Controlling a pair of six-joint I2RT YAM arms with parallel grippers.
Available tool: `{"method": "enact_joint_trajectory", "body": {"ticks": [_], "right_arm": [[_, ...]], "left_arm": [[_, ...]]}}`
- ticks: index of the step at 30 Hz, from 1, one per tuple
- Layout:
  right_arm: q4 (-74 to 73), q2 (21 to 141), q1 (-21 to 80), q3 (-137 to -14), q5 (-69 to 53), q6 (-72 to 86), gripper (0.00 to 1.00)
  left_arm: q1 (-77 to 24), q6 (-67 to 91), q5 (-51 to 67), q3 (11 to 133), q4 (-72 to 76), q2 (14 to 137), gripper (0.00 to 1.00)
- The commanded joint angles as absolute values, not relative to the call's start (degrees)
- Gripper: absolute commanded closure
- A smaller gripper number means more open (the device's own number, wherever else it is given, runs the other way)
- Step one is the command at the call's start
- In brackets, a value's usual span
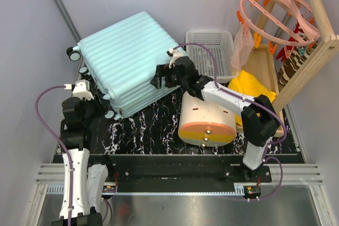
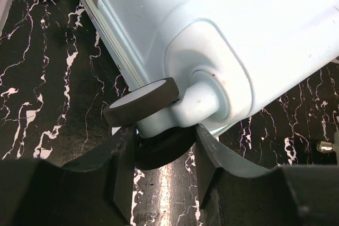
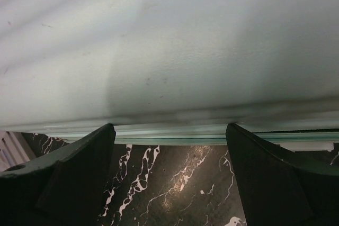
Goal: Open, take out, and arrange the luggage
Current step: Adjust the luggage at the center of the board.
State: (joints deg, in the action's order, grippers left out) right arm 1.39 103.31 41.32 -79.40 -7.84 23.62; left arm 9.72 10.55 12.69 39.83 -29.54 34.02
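Observation:
The luggage, a pale mint ribbed hard-shell suitcase, lies shut and flat on the black marble mat at the back left. At its near left corner my left gripper has both fingers pressed against the sides of a dark caster wheel. The twin wheel sits just above, outside the grip. My right gripper stands open at the suitcase's right side. In the right wrist view its fingertips rest against the shell's lower edge and seam, with the mat below.
A white mesh basket stands behind the right arm. A cream cylinder with an orange end lies on the mat beside it. Yellow cloth, a wooden rack and a pink hanger ring fill the right side.

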Motion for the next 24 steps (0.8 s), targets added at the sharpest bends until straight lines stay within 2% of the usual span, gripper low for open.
{"method": "enact_joint_trajectory", "body": {"ticks": [1, 11, 24], "right_arm": [[4.3, 104.1, 39.5, -79.2, -3.1, 21.7, 0.07], [2.9, 107.0, 38.0, -80.1, -0.9, 21.7, 0.07], [0.8, 115.7, 36.1, -91.2, -3.8, 18.7, 0.06]], "left_arm": [[9.5, 12.7, 18.2, 38.8, -27.2, 30.4, 1.0], [9.3, 19.6, 24.7, 35.0, -25.5, 26.0, 1.0], [8.9, 23.9, 28.2, 33.1, -23.9, 23.6, 1.0]]}}
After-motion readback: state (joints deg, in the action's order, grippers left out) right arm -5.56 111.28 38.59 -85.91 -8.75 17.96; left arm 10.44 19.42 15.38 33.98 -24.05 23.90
